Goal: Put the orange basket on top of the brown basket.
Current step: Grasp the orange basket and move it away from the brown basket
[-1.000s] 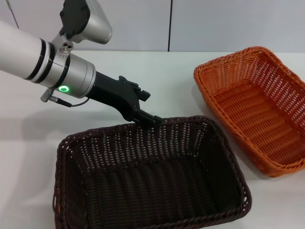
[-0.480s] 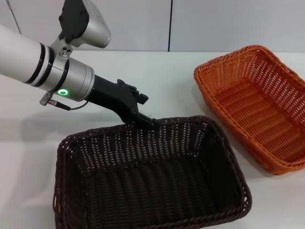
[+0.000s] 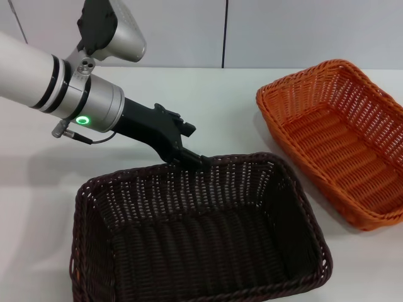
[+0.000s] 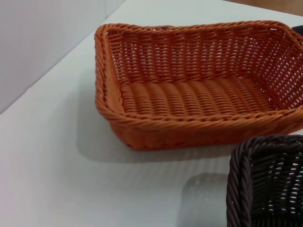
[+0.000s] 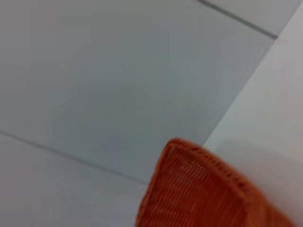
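Observation:
The orange basket [image 3: 340, 141] stands empty on the white table at the right rear. It fills the left wrist view [image 4: 189, 99], and one corner shows in the right wrist view [image 5: 199, 194]. The brown basket [image 3: 189, 251] stands empty at the front centre, and its corner shows in the left wrist view [image 4: 270, 179]. The two baskets are apart. My left gripper [image 3: 192, 158] is at the middle of the brown basket's far rim and touches it. My right gripper just shows at the orange basket's rim, at the right edge of the left wrist view.
The white table [image 3: 214, 100] stretches behind and to the left of both baskets. A grey panelled wall [image 3: 283, 31] stands along the table's far edge. My left arm [image 3: 69, 88] reaches in over the table from the left.
My left arm has drawn back a little to the left along the brown basket's far rim. Both baskets stay where they were.

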Controlling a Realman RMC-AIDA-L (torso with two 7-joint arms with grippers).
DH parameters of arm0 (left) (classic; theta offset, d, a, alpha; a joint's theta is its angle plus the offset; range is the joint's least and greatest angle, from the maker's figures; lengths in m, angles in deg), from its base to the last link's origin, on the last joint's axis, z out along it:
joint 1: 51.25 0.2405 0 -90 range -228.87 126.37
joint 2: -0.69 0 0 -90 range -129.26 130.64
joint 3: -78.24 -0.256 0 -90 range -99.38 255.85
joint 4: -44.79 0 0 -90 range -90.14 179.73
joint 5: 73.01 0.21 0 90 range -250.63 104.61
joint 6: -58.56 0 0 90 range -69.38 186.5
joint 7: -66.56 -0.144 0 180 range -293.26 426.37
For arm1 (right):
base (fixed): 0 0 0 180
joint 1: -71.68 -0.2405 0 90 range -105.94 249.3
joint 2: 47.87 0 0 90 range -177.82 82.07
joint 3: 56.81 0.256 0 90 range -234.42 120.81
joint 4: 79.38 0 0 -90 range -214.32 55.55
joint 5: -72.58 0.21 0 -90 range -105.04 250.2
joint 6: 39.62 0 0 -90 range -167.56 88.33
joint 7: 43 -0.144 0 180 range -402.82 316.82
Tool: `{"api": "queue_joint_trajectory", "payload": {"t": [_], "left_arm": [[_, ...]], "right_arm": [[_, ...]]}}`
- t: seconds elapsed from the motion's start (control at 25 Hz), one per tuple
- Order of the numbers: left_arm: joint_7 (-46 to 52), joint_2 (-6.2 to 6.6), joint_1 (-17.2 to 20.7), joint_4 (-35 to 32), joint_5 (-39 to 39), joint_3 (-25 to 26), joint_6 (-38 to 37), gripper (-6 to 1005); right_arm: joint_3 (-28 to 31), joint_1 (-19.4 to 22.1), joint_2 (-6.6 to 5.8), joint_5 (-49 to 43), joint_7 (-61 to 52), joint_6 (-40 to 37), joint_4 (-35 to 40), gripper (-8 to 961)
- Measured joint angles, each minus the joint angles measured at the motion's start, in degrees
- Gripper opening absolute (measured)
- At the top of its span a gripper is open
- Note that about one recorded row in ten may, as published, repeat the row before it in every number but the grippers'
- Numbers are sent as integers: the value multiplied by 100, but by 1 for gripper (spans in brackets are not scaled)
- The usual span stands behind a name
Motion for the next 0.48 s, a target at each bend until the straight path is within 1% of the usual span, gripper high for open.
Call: {"api": "queue_joint_trajectory", "payload": {"t": [0.04, 0.16, 0.2, 0.48], "left_arm": [[0, 0, -12, -1, 0, -2, 8, 835], [0, 1, -49, -3, 32, -5, 26, 835], [7, -9, -71, -4, 111, -6, 29, 835], [41, -54, -80, -8, 298, -7, 62, 835]], "right_arm": [[0, 0, 0, 0, 0, 0, 0, 660], [-40, -54, 52, -51, -32, -173, -7, 659], [-174, -101, 64, -72, -95, -221, -9, 659], [-513, -140, 68, -77, -189, -269, 4, 659]]}}
